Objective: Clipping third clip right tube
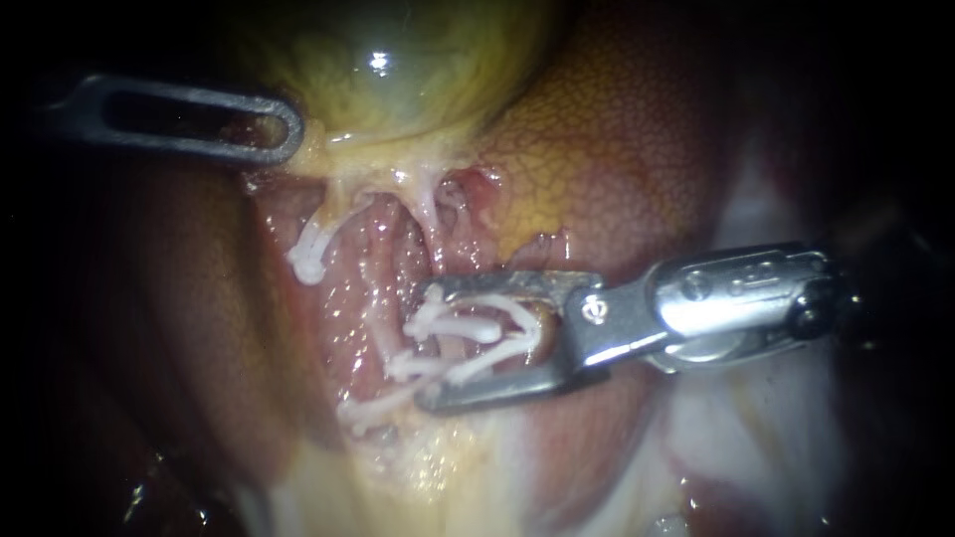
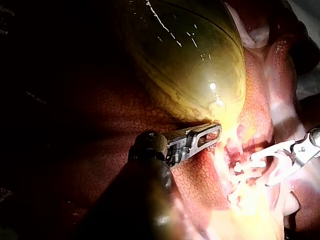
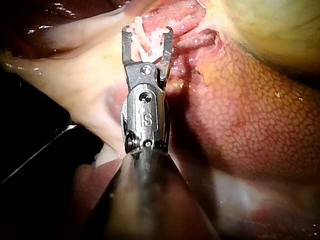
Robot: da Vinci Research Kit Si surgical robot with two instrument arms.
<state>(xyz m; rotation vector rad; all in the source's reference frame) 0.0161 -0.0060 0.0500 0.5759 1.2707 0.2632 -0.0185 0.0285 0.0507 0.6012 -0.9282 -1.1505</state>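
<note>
The yellow-green gallbladder (image 1: 418, 70) lies at the top of the endoscope view, and two pale tubes run down from its neck. The left tube carries a white clip (image 1: 308, 254). The right tube (image 1: 431, 224) leads down into several white clips (image 1: 453, 328). My right instrument (image 1: 430, 348) comes in from the right, its jaws open on either side of those clips and the tube. The right wrist view shows the same straddle by my right instrument (image 3: 148, 35). My left instrument (image 1: 288, 129) has its slotted jaws shut on tissue at the gallbladder's neck.
Mottled red-brown liver (image 1: 617, 149) surrounds the tubes. Pale yellow fatty tissue (image 1: 418, 467) lies below the clips, and whitish membrane (image 1: 766, 199) lies behind my right instrument's shaft. The left wrist view shows my left instrument (image 2: 215, 134) under the gallbladder (image 2: 190, 60).
</note>
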